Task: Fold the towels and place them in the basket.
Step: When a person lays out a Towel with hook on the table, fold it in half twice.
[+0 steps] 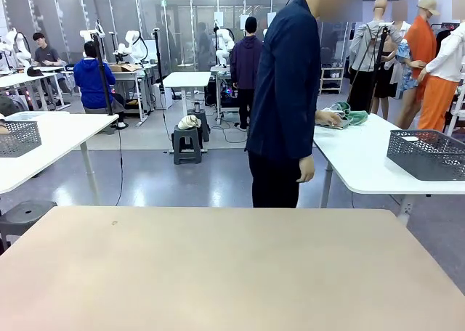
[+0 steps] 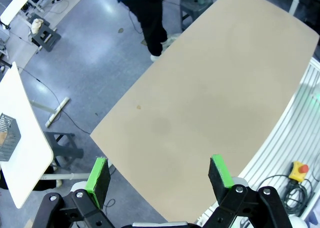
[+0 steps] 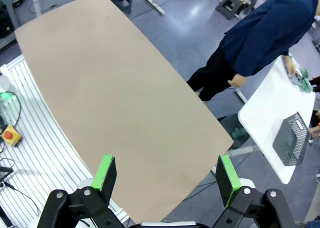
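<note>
Beige worktop spans the foreground. Your left gripper hangs above it, jaws spread wide, holding nothing; your right gripper reads the same. You find the basket on the white side worktop to the right. The towels lie bunched at that worktop's far end, well apart from the basket, under the person's hand.

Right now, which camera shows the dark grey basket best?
The front view. There the dark grey basket sits large and side-on on the white side table, and its holes are clear. The right wrist view catches it smaller, from above and tilted.
</note>
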Tool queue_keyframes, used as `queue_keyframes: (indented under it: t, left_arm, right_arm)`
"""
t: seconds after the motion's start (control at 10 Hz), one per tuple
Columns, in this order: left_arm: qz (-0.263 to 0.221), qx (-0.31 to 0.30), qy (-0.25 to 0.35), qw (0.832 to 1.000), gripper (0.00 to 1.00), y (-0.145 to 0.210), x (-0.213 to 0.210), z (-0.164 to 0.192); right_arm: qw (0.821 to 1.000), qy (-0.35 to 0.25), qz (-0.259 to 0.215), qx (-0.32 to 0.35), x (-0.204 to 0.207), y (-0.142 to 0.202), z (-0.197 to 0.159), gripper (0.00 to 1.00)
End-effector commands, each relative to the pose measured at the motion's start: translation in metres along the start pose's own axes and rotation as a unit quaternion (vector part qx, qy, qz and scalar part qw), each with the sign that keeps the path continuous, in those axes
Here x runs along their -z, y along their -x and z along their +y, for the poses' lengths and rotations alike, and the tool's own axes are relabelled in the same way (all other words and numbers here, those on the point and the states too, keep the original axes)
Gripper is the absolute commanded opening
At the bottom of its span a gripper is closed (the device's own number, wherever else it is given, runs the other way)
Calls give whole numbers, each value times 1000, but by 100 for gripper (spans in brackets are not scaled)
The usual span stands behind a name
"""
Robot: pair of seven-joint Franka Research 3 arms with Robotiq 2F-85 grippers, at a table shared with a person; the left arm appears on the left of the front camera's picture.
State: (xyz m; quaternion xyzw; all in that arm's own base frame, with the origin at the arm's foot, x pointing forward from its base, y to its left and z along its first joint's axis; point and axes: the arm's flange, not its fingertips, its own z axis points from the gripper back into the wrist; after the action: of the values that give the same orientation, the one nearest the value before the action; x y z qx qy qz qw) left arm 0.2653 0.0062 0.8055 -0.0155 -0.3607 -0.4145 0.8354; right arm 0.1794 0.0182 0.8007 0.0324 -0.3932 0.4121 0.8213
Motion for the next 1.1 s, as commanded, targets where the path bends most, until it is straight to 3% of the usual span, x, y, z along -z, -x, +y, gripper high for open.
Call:
queue_keyframes:
  t: [0.0,0.5,0.9,1.0]
  left_arm:
    - [-10,19,35,999,100,1,-3,1]
    - [-2,72,89,993,100,5,-7,0]
    - [-8,71,91,993,100,6,-8,-3]
    - [-6,69,79,994,100,6,-3,-6]
  right_arm:
    - [999,-52,-4,-7,-4,0,-2,100]
    - [996,-86,-1,-29,-6,-1,0,100]
    - [993,-109,1,-33,-2,-1,1,100]
    - [996,-83,-2,-23,-3,-3,5,100]
